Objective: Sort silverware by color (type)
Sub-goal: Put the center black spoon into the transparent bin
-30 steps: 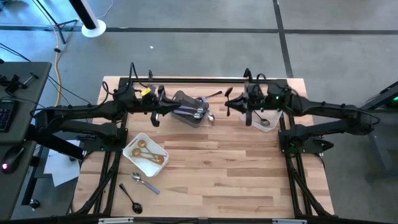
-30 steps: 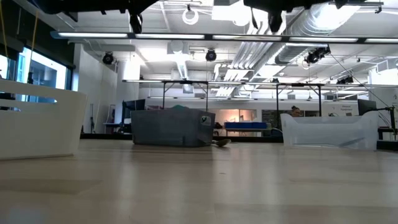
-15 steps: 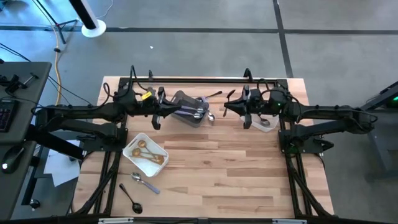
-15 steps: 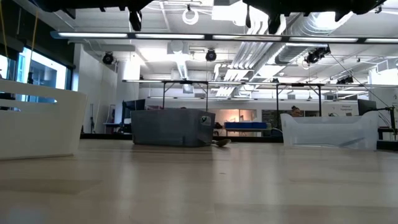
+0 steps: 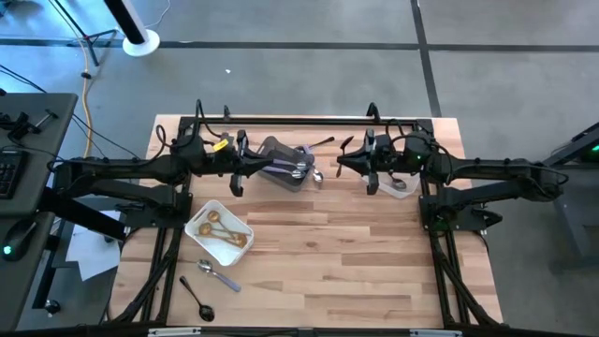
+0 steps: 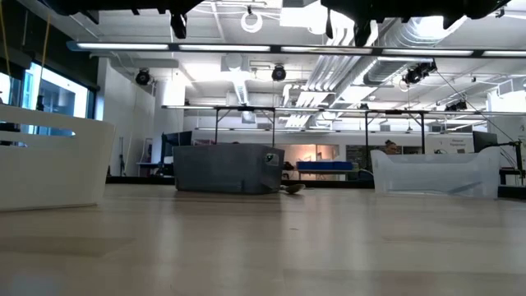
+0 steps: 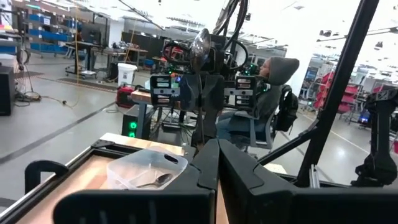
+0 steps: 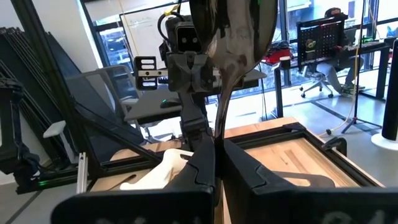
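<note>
My right gripper [image 5: 343, 157] hovers level between the grey bin [image 5: 285, 165] and the clear tub [image 5: 398, 183], shut on a shiny silver spoon [image 8: 233, 43] that also shows in the left wrist view [image 7: 200, 42]. My left gripper [image 5: 249, 164] hangs shut and empty at the bin's left side, facing it. The bin holds several silver and lilac-handled pieces. Gold spoons [image 5: 217, 225] lie in the white tray [image 5: 201, 245]. One spoon [image 7: 155, 182] lies in the tub. A silver spoon [image 5: 217, 274] and a black one [image 5: 198, 298] lie on the table near the left front. My right gripper pinches the silver spoon's handle [image 8: 219, 127] between its two fingers, which come level from the table's right side and lie across it. The spoon stands upright, bowl up, lifted clear of the table.
A black piece [image 5: 323, 142] lies on the table behind the bin, and a spoon [image 5: 318, 176] lies at the bin's right corner. The middle and right front of the wooden table [image 5: 356, 271] are bare. A person [image 7: 273, 87] sits beyond the table's right side.
My right gripper has tipped up from slanting downward to level and reached a little toward the table's left, keeping hold of the spoon.
</note>
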`<control>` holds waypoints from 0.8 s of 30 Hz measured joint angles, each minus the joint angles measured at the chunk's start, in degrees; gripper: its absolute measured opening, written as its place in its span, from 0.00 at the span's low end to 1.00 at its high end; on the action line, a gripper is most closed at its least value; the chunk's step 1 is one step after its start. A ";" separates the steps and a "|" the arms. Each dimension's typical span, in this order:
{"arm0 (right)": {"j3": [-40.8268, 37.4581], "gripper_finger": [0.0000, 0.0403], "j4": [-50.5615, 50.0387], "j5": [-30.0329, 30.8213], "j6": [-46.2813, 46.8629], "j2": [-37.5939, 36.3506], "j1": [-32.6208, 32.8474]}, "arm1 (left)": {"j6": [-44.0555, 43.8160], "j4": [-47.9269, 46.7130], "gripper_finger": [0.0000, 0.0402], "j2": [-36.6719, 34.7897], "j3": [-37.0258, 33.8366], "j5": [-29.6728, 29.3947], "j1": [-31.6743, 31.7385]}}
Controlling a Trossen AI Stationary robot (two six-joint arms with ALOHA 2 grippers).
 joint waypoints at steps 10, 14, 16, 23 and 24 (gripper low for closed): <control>0.00 0.00 0.00 -1.53 0.00 0.00 0.00 | 1.03 0.02 0.00 0.00 0.00 -0.15 0.00; 0.00 0.00 0.00 -1.53 0.00 0.00 0.00 | 1.50 0.02 0.00 0.00 0.00 -0.18 0.00; 0.00 0.00 0.01 -1.53 0.00 0.00 0.00 | 1.99 0.00 0.00 0.00 0.00 -0.20 0.00; 0.02 0.00 -0.99 -1.97 0.00 0.00 0.00 | 2.14 -0.01 0.00 0.00 0.00 -2.03 0.07; 0.02 0.00 -1.16 -2.05 0.00 0.01 0.00 | 2.21 0.00 0.00 0.00 0.00 -2.08 0.07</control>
